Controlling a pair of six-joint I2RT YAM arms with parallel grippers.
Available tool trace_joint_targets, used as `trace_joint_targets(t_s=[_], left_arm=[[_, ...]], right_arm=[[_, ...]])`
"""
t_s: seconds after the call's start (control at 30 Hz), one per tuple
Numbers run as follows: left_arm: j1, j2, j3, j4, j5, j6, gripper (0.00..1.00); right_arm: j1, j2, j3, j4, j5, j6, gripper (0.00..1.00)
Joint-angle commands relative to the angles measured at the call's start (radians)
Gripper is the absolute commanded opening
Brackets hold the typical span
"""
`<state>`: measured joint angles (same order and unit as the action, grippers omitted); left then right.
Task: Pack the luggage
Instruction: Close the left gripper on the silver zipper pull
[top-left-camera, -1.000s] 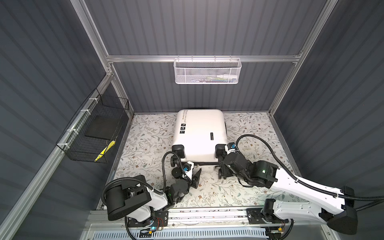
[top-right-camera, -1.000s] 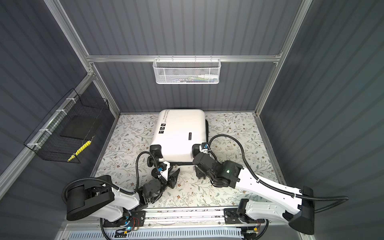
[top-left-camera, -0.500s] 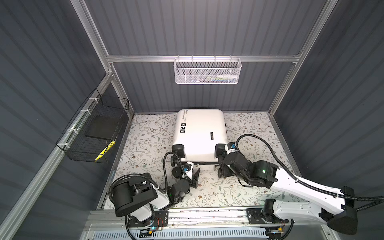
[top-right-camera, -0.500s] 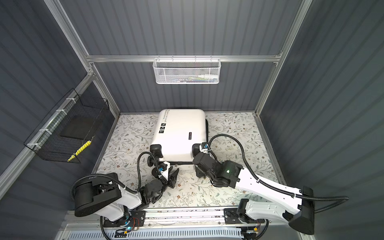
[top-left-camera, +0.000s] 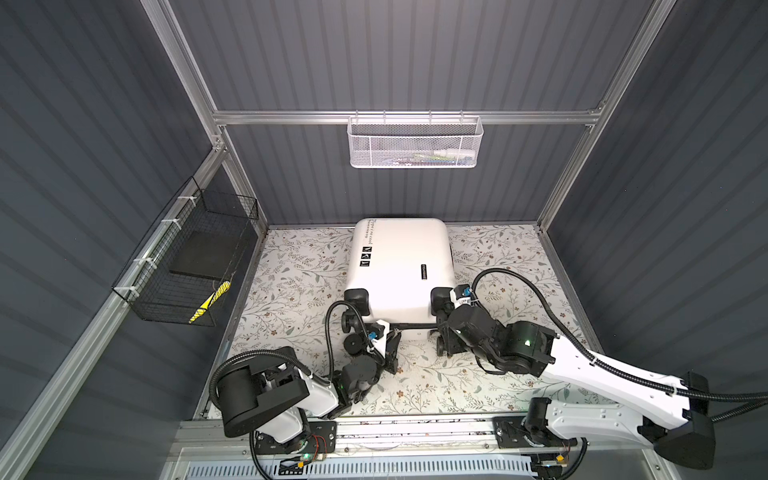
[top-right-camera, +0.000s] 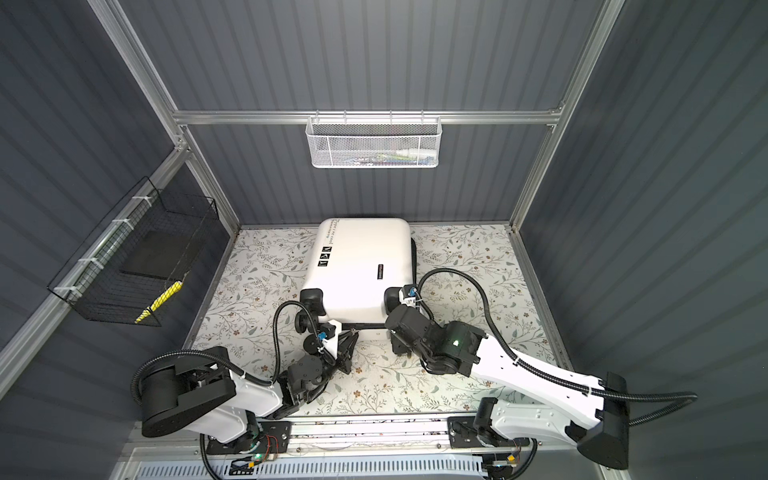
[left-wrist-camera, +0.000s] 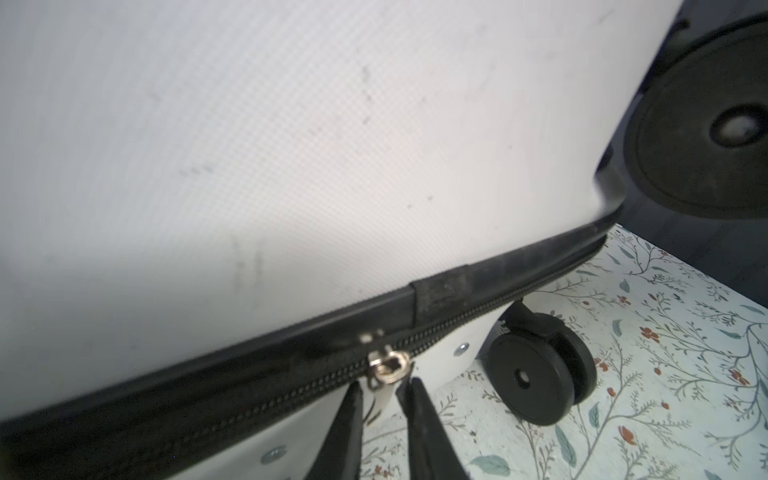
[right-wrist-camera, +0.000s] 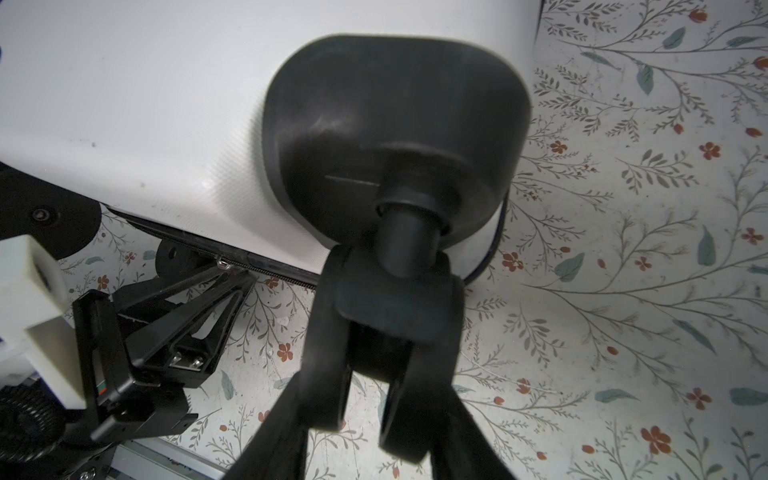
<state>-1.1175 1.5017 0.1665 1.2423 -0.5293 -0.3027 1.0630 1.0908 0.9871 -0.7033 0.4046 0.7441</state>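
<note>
In a top view the white hard-shell luggage (top-left-camera: 401, 266) lies flat on the floral table (top-left-camera: 291, 282), with a white mesh basket (top-left-camera: 413, 143) hung behind it. In the left wrist view the left pincer (left-wrist-camera: 382, 395) flanks the metal zipper pull (left-wrist-camera: 386, 368); whether it pinches, I cannot tell. In the right wrist view the right pincer (right-wrist-camera: 374, 407) clamps a black spinner wheel (right-wrist-camera: 395, 307).

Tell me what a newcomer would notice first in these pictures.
The glossy white suitcase lies closed in the middle of the flowered mat, dominating both top views. At its near edge, the left arm's fingers sit on either side of the metal zipper pull, while the right arm's fingers clasp a black wheel at the near right corner.
</note>
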Motion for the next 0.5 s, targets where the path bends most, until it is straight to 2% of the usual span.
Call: trace_joint_targets(t_s=[0.0,0.13,0.27,0.47], left_arm=[[0.007,-0.026,0.011,0.05,-0.016,-0.003,0.16],[0.007,-0.017,0.011,0.051,-0.025,-0.013,0.12],[0.007,0.003,0.006,0.055,-0.037,-0.034,0.2],[0.007,0.032,-0.007,0.094,-0.043,-0.045,0.2]], right_arm=[[0.009,-0.022,-0.005,0.029,-0.009,-0.031,0.14],[0.009,-0.025,-0.004,0.028,-0.007,-0.03,0.14],[0.009,-0.025,-0.004,0.026,-0.007,-0.032,0.14],[0.009,-0.025,-0.004,0.027,-0.005,-0.032,0.14]])
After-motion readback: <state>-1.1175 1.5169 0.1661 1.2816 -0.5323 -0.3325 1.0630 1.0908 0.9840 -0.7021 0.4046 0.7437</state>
